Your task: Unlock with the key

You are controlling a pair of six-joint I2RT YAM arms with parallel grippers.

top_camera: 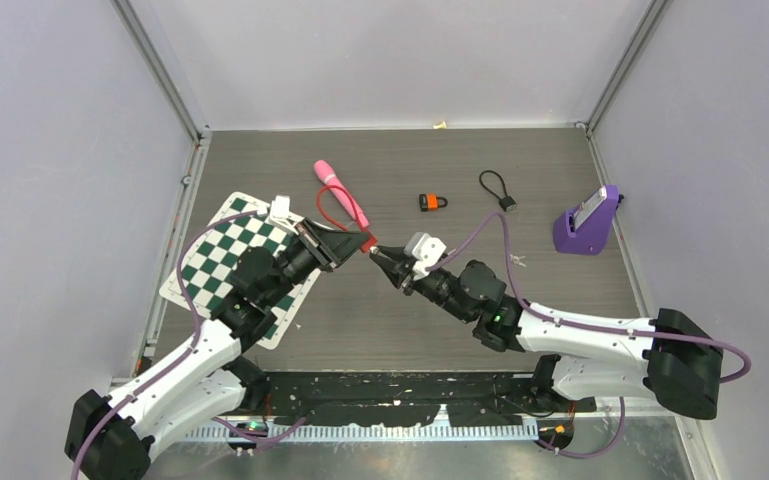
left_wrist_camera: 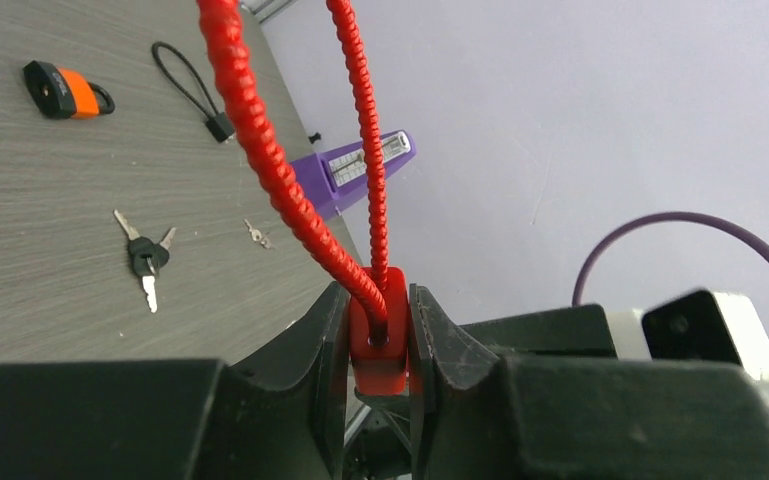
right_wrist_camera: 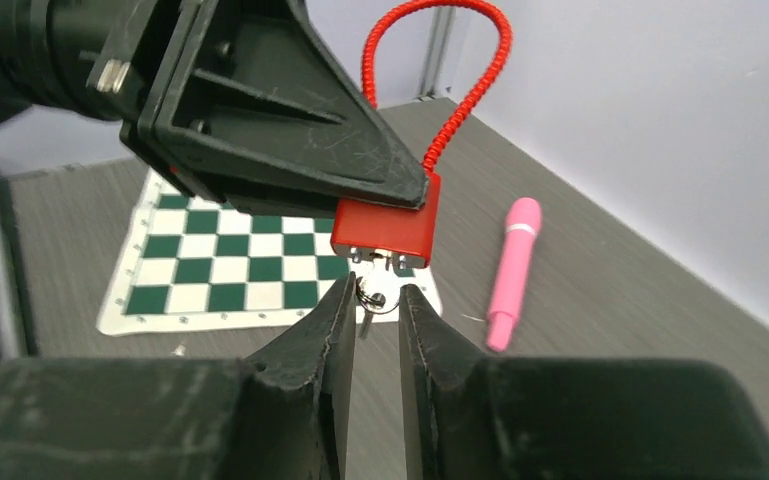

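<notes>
Key [right_wrist_camera: 372, 262] in red padlock [right_wrist_camera: 385, 228], clamped by left pincer [left_wrist_camera: 378, 330].

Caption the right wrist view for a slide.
Left claw holds the red cable lock; right claw flanks the key in its base.

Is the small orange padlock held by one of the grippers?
No, the orange padlock lies free on the table, with nothing touching it.

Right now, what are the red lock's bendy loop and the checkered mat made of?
The loop looks like cable sleeved in shiny red plastic: it is ribbed and bends in a curve; its core is hidden. The checkered mat looks like thin vinyl or cloth, matte, lying flat; I can't tell which.
</notes>
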